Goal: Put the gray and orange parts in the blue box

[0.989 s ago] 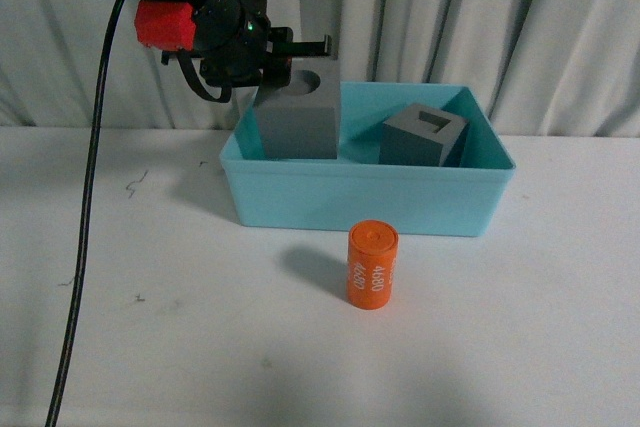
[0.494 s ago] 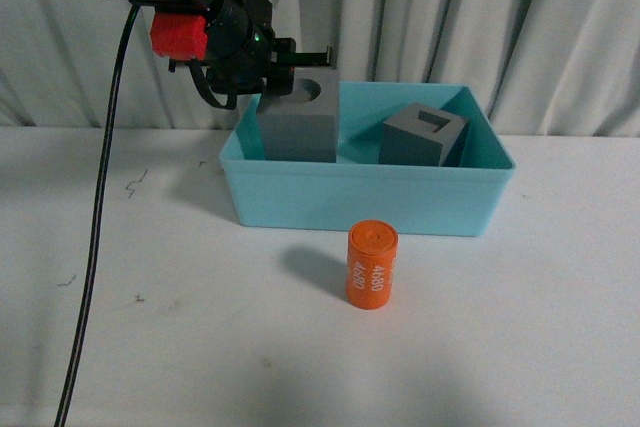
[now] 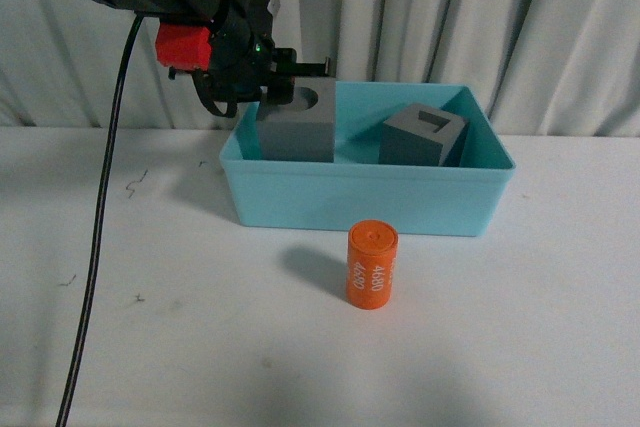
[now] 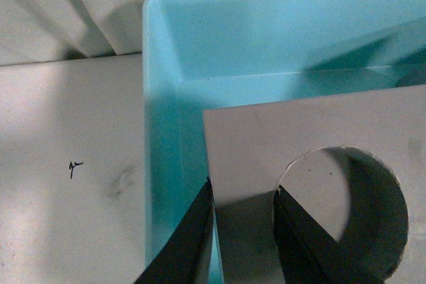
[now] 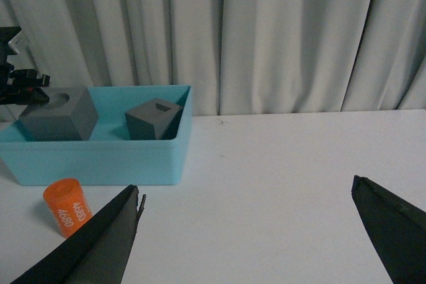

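Observation:
The blue box [image 3: 360, 197] stands at the back middle of the white table. My left gripper [image 3: 288, 75] is shut on the gray cube with the round recess [image 3: 297, 132] and holds it inside the box's left end. In the left wrist view one finger [image 4: 303, 244] is in the recess and the other is outside the cube's wall [image 4: 243, 164]. The gray cube with the square recess [image 3: 424, 137] lies tilted in the box's right half. The orange cylinder [image 3: 372, 265] stands upright on the table in front of the box. My right gripper [image 5: 246, 187] is open and empty, off to the right of the box [image 5: 93, 161].
A pale curtain [image 3: 500, 17] hangs right behind the table. The left arm's black cable [image 3: 100, 197] hangs down at the left. Small dark marks [image 3: 135, 184] dot the tabletop left of the box.
My left gripper has shifted slightly right and lowered the round-recess cube a little deeper into the box. The other cube and the cylinder have not moved.

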`<action>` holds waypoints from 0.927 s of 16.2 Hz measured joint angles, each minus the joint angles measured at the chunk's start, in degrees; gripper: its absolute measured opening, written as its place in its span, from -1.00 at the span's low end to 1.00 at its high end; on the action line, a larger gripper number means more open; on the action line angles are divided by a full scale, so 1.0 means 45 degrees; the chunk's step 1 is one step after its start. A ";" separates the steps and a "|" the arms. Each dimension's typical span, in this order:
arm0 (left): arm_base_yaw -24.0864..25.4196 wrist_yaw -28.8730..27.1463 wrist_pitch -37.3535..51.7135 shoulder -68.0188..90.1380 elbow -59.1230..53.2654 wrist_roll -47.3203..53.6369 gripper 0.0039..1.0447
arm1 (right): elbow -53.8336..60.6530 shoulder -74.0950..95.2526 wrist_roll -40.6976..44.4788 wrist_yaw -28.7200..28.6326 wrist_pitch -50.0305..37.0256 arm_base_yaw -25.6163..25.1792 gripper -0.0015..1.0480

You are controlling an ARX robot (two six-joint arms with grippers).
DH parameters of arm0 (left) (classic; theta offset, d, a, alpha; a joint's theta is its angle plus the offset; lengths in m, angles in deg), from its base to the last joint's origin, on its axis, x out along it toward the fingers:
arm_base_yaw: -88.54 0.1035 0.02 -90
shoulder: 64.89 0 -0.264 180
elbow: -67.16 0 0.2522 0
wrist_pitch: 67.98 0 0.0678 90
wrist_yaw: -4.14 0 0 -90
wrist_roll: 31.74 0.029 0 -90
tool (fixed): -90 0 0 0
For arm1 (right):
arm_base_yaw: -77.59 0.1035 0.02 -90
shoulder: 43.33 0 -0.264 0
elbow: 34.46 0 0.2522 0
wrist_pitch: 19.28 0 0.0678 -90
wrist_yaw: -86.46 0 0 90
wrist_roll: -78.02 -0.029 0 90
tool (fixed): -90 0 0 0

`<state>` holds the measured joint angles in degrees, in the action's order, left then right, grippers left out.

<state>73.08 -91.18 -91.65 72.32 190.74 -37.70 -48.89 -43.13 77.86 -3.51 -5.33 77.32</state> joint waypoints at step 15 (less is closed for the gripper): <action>0.0471 -0.0646 0.4813 -0.7917 -0.8019 -0.2992 0.88 | 0.0000 0.0000 0.0000 -0.0005 0.0000 0.0000 0.87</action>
<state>75.20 -94.09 -69.99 36.69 154.65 -51.16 -48.89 -43.13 77.86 -3.53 -5.33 77.32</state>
